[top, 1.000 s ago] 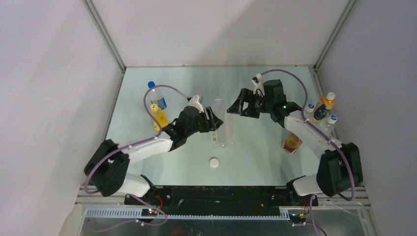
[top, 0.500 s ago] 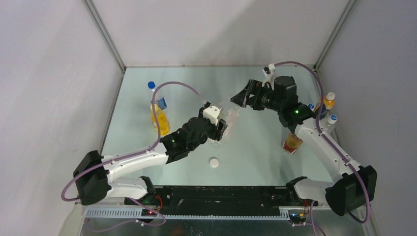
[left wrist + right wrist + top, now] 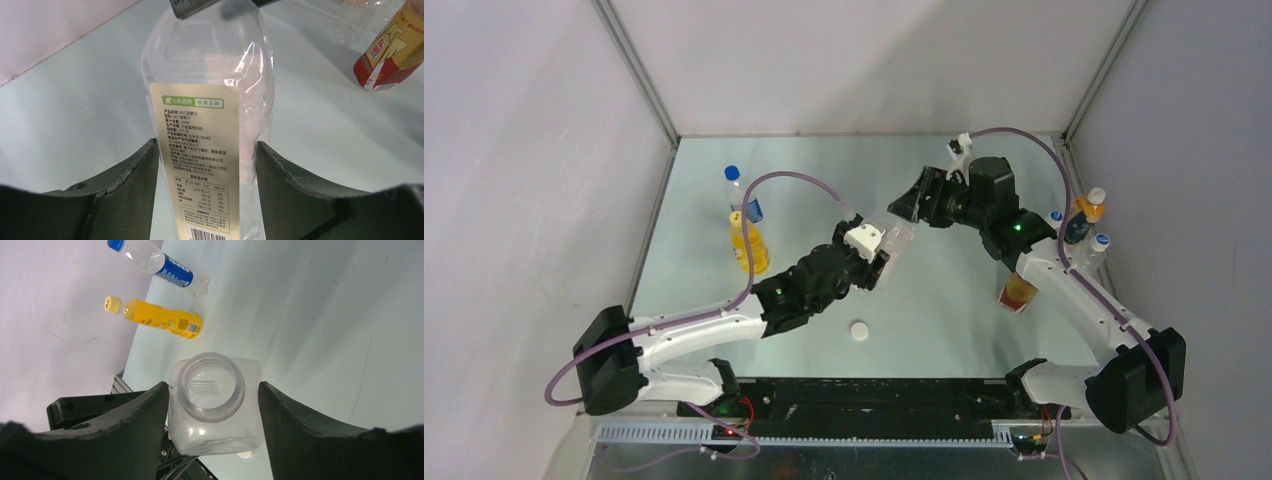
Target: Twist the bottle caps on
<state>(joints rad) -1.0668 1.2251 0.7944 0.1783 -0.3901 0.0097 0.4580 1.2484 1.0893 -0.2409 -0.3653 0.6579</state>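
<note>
My left jaws are clamped on the clear bottle (image 3: 210, 60) over mid-worktop; right jaws hug its shoulder, can't tell if gripping. I'd steady it upright, then fetch the cap (image 3: 859, 330) by the near edge.

Bright, even overhead light leaves only soft, faint shadows on the pale table (image 3: 714, 180). Between the left end effector's (image 3: 206, 150) fingers (image 3: 125, 195), white glare streaks the clear bottle (image 3: 210, 60), yet its label (image 3: 200, 165) prints sharp. Both wrist views blur the dark fingers along the bottom edge.
</note>
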